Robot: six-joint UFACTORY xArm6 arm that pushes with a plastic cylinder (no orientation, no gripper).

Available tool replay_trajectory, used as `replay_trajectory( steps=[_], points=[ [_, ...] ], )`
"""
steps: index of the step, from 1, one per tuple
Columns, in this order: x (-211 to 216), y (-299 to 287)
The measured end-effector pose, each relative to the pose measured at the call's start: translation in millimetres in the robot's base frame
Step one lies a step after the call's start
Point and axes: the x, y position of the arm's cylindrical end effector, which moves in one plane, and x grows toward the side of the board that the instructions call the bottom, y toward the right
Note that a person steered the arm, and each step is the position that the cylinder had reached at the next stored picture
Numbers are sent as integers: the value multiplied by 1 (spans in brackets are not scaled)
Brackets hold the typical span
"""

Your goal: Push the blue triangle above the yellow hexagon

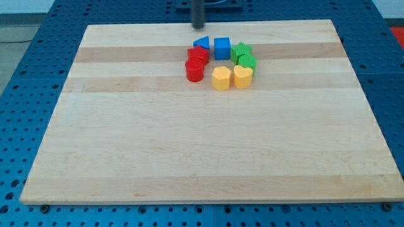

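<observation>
The blue triangle [201,43] lies near the board's top middle, at the top left of a cluster of blocks. The yellow hexagon [221,78] lies at the cluster's bottom, below and to the right of the triangle. My tip [199,27] is just behind the blue triangle, a small gap apart from it. A blue cube [221,48] sits right of the triangle, directly above the yellow hexagon.
A red block [198,54] and a red cylinder [194,70] sit under the blue triangle. Two green blocks [241,51] [247,62] lie right of the blue cube. A yellow heart-like block [243,75] sits just right of the hexagon. The wooden board [202,151] rests on a blue pegboard.
</observation>
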Motion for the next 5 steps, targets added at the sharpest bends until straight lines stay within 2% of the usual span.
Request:
replay_trajectory(
  steps=[2, 4, 5],
  points=[
    [68, 12],
    [85, 15],
    [66, 12]
  ],
)
